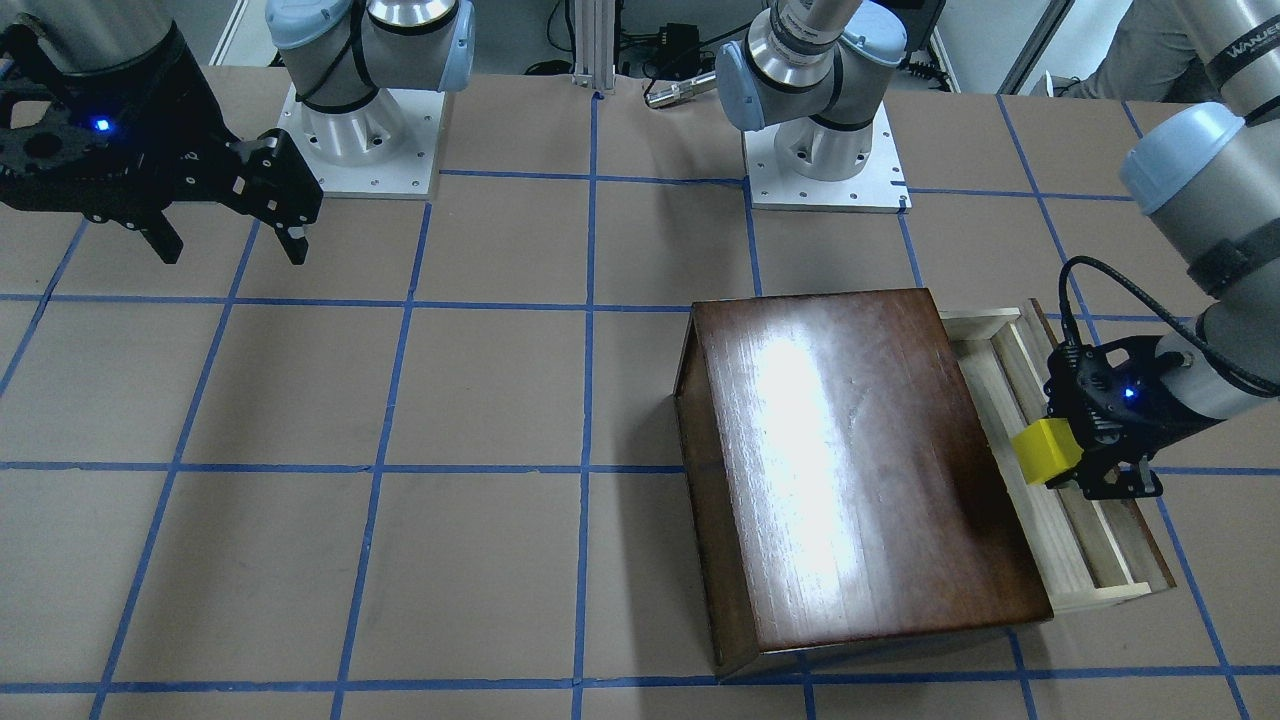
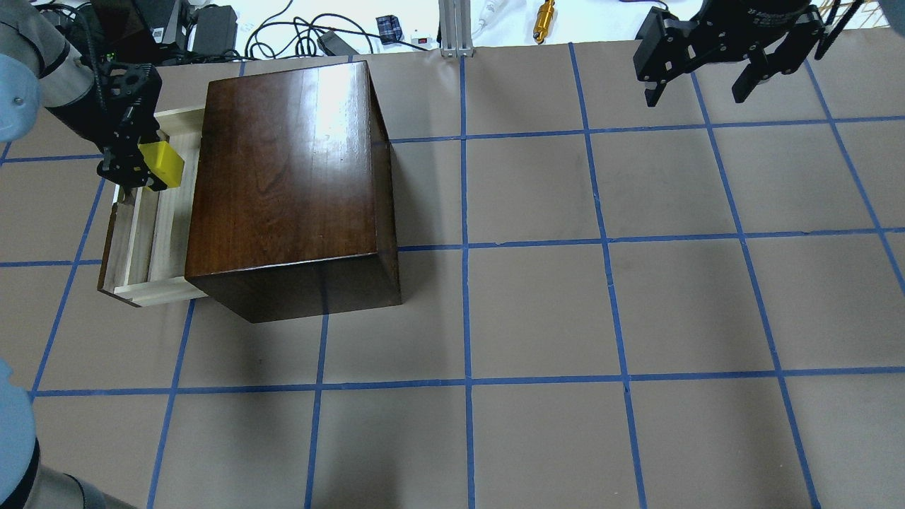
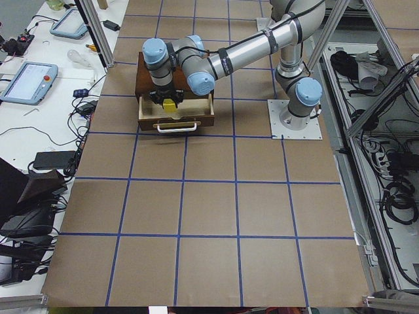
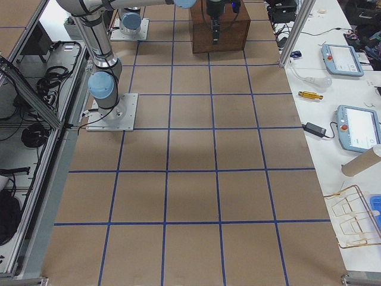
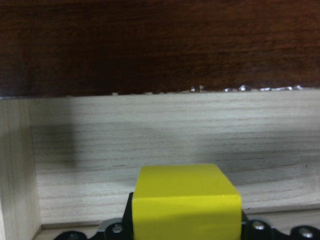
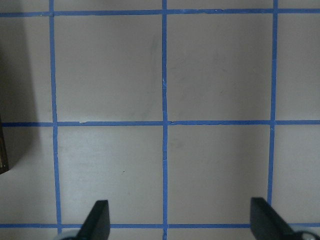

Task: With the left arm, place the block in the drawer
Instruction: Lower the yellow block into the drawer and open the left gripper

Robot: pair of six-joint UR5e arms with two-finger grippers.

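My left gripper point(image 2: 145, 170) is shut on the small yellow block point(image 2: 162, 164) and holds it over the open drawer point(image 2: 138, 233), a pale wood tray pulled out of the glossy dark-brown box point(image 2: 290, 184). In the front-facing view the block point(image 1: 1046, 451) sits in the left gripper point(image 1: 1075, 470) above the drawer point(image 1: 1075, 560). The left wrist view shows the block point(image 5: 186, 202) close over the drawer's pale floor point(image 5: 175, 135). My right gripper point(image 2: 701, 85) is open and empty, high over the far right of the table; it also shows in the front-facing view point(image 1: 232, 240).
The box point(image 1: 860, 470) stands on the brown table with blue tape lines point(image 2: 537, 247). Cables and small devices point(image 2: 304, 28) lie beyond the far table edge. The arm bases point(image 1: 360, 130) sit at the robot's side.
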